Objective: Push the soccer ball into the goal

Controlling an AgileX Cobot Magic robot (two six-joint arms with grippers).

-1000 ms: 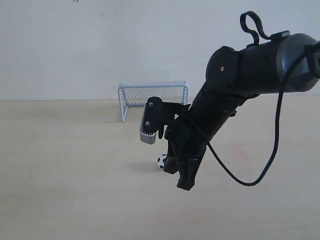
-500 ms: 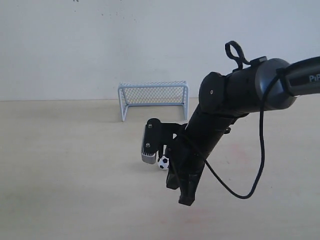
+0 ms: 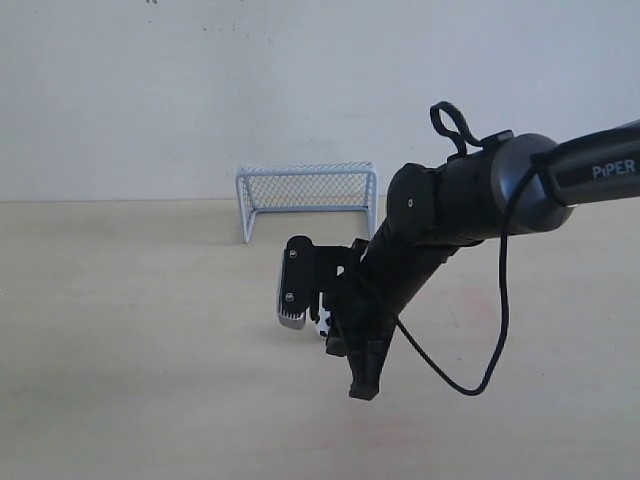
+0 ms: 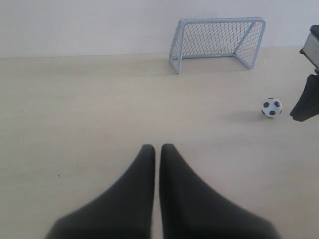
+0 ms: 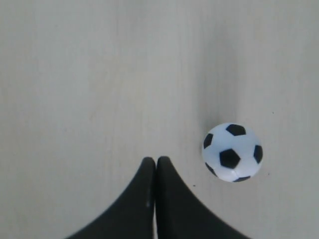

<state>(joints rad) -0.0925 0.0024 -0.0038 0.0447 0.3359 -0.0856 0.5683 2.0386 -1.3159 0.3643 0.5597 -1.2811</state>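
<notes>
The soccer ball (image 4: 271, 107) is a tiny white ball with black patches lying on the pale wooden table. The goal (image 4: 219, 40) has a light-blue frame and mesh and stands at the back by the wall, its mouth facing the table. In the exterior view the goal (image 3: 306, 195) is behind the right arm, and only part of the ball (image 3: 322, 321) shows beside the wrist camera. My right gripper (image 5: 156, 160) is shut and empty, its tips low over the table beside the ball (image 5: 232, 152) and apart from it. My left gripper (image 4: 157, 148) is shut and empty, well away from the ball.
The table (image 3: 130, 330) is bare pale wood ending at a white wall. The right arm's black cable (image 3: 480, 370) loops down beside it. Part of the right arm (image 4: 306, 102) shows at the edge of the left wrist view, next to the ball.
The right arm has come down and shifted slightly left, bringing its shut gripper lower toward the table. The ball has stayed in place and is now partly hidden behind the right gripper.
</notes>
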